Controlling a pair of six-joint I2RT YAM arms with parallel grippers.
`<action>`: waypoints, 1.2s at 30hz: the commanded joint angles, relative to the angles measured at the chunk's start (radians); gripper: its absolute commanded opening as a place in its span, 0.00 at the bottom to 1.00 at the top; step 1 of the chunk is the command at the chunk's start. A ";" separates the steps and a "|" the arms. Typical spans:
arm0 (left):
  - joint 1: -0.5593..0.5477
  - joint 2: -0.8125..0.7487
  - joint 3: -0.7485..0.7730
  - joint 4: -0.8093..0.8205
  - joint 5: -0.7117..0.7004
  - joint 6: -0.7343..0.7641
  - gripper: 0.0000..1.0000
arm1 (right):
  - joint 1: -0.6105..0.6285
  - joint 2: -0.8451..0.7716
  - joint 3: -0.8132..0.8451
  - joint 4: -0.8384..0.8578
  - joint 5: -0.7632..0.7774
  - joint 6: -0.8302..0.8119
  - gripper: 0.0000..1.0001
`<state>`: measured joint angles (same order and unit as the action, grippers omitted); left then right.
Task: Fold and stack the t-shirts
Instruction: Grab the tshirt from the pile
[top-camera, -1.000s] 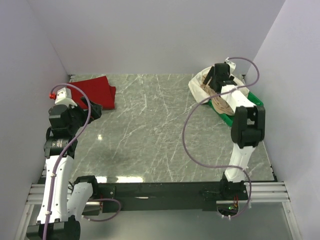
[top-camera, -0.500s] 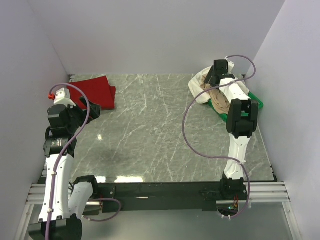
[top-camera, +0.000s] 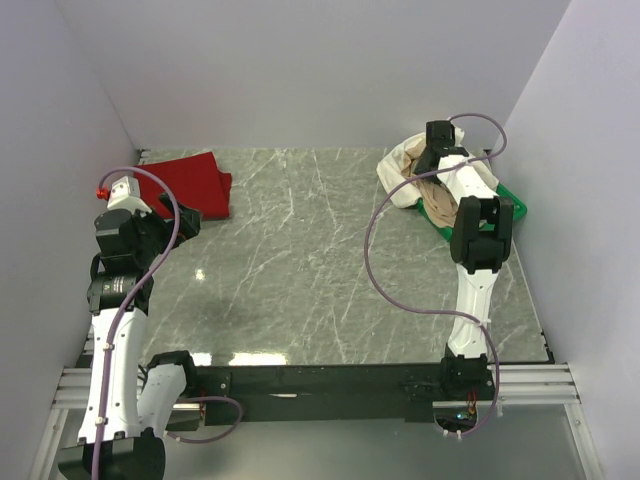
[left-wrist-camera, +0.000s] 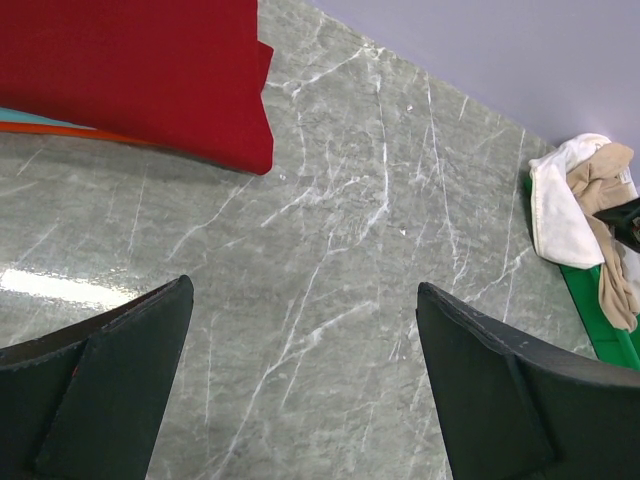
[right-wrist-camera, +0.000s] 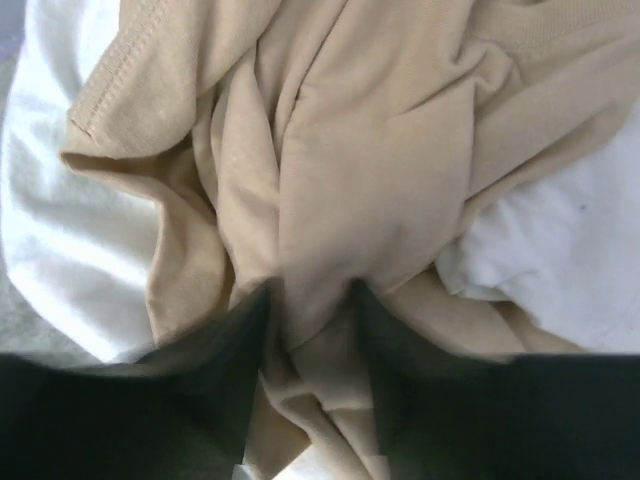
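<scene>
Tan shirt (right-wrist-camera: 350, 150), crumpled on the cream shirt (right-wrist-camera: 60, 230) over the tray (top-camera: 514, 205), has a fold pinched between the right gripper's (right-wrist-camera: 312, 300) jaws, likely for lifting out; left gripper (left-wrist-camera: 305, 300) hangs spread, well apart.

In the top view, a shirt stack (top-camera: 185, 185) lies on the counter (top-camera: 320, 260) at the upper left of the frame. A shirt heap (top-camera: 415, 185) lies at the upper right, partly on the counter and partly in the tray (top-camera: 512, 203) along the right edge. Stack and heap are well apart, the counter's middle between them. The left gripper (top-camera: 188, 222) hangs just below the stack in the frame, its fingers (left-wrist-camera: 100, 390) wide apart. The right gripper (top-camera: 428, 168) is down on the heap. There the upper shirt (right-wrist-camera: 370, 180) lies over the lower shirt (right-wrist-camera: 60, 220), which shows left and right of it. A fold of the upper shirt sits between the right gripper's fingers.
</scene>
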<state>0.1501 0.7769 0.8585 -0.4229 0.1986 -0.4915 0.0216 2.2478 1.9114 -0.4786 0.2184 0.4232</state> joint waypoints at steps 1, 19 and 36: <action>0.006 -0.010 0.001 0.049 0.016 0.002 0.99 | -0.006 -0.039 0.020 0.000 -0.027 0.000 0.35; 0.009 -0.013 -0.001 0.050 0.016 -0.002 0.99 | -0.006 -0.517 -0.163 0.150 0.102 0.006 0.00; 0.009 -0.018 -0.006 0.058 0.033 -0.004 0.99 | -0.002 -0.790 -0.189 0.264 0.170 -0.067 0.00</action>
<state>0.1539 0.7757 0.8547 -0.4080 0.2123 -0.4923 0.0189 1.5593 1.7061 -0.3557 0.3763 0.3801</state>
